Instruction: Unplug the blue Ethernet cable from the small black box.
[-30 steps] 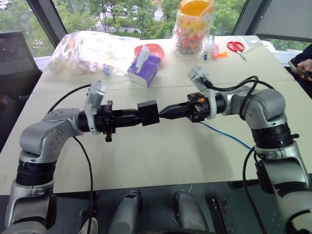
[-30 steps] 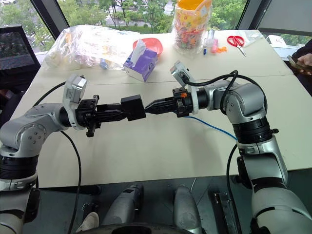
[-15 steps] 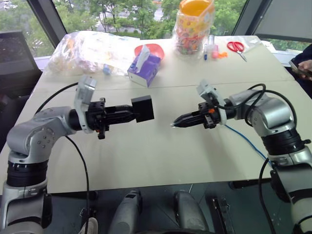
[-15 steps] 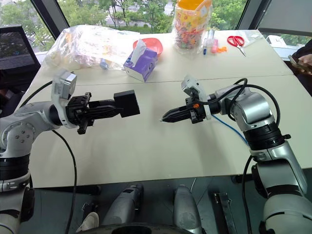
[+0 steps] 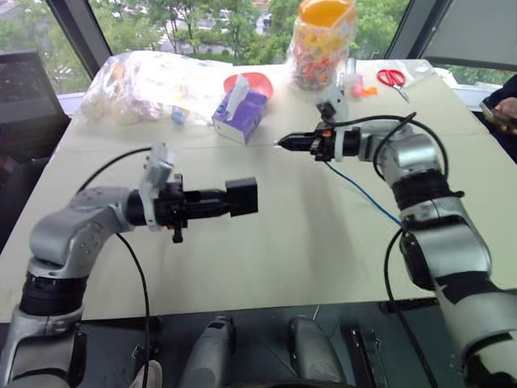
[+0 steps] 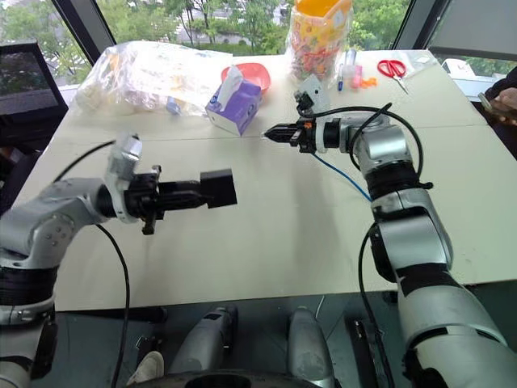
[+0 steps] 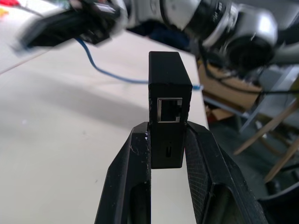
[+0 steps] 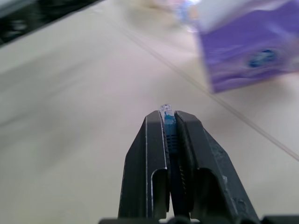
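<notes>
Already the box (image 5: 241, 196) and cable (image 5: 360, 192) are well apart in the head views: the left tool (image 5: 229, 200) holds the box level over the bench (image 5: 283, 242), while the right tool (image 5: 284, 143) sits beyond it near the tissue box (image 5: 239, 115), cable trailing back along the arm. Left wrist view: the tool's fingers (image 7: 126, 182) clamp the matte black box, its port apparently empty. Right wrist view: the shut tool pinches the plug (image 8: 166, 109), clear tip protruding.
</notes>
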You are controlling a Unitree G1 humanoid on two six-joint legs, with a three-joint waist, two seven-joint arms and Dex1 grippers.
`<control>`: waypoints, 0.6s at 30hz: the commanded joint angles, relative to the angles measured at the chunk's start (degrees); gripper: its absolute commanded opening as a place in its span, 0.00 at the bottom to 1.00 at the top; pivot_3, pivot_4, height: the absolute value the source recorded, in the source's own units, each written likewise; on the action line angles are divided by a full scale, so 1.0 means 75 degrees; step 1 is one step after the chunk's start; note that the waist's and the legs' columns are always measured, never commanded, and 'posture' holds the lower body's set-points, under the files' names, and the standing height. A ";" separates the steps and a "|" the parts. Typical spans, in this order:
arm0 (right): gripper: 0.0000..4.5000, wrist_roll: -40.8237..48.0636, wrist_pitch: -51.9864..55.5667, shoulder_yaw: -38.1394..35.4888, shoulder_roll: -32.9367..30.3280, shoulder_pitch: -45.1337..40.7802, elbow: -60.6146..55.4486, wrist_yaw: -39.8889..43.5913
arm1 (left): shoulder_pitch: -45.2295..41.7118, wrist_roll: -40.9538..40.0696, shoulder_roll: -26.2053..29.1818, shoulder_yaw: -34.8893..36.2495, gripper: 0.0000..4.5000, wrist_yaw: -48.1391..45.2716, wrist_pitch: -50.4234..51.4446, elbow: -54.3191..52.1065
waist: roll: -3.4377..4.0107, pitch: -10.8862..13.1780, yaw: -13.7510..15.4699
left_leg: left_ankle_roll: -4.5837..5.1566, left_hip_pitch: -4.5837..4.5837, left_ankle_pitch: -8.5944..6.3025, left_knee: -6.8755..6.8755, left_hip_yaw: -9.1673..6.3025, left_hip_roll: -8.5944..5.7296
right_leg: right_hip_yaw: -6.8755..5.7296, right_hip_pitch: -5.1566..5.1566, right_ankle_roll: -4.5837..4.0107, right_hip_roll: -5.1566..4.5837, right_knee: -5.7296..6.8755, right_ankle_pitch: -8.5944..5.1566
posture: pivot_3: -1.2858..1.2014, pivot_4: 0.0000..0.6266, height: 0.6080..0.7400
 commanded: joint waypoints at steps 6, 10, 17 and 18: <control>0.50 -0.1433 -0.1842 -0.0292 0.0459 -0.0580 0.2132 -0.2804 | -0.0185 0.1457 -0.1393 -0.0299 0.10 0.1003 -0.2024 0.1163 | 0.0003 0.0001 -0.0021 | -0.0001 0.0010 0.0003 -0.0012 -0.0002 -0.0002 | 0.0005 -0.0002 0.0001 0.0002 0.0008 0.0001 | 0.52 0.24 0.91; 0.94 -0.1600 -0.2014 -0.0498 0.0424 -0.0420 0.2113 -0.3211 | -0.0496 0.2176 -0.2280 -0.0318 0.10 0.1764 -0.3148 0.2219 | 0.0004 0.0001 -0.0026 | -0.0001 0.0012 0.0004 -0.0011 -0.0003 -0.0001 | 0.0007 -0.0004 0.0029 0.0005 0.0017 0.0016 | 0.52 0.24 0.91; 0.97 -0.1348 -0.1722 -0.1238 0.0256 -0.0371 0.1849 -0.3115 | -0.0730 0.2729 -0.2732 -0.0409 0.10 0.1999 -0.3932 0.3080 | 0.0005 0.0001 -0.0037 | 0.0000 0.0014 0.0004 -0.0012 -0.0002 -0.0002 | 0.0008 -0.0002 0.0034 0.0006 0.0019 0.0018 | 0.52 0.24 0.91; 0.97 -0.1375 -0.1708 -0.1273 0.0261 -0.0365 0.1833 -0.3109 | -0.0739 0.2749 -0.2747 -0.0401 0.10 0.1986 -0.3968 0.3113 | 0.0005 0.0001 -0.0043 | 0.0000 0.0014 0.0005 -0.0011 -0.0002 -0.0002 | 0.0008 -0.0002 0.0034 0.0006 0.0018 0.0018 | 0.52 0.24 0.91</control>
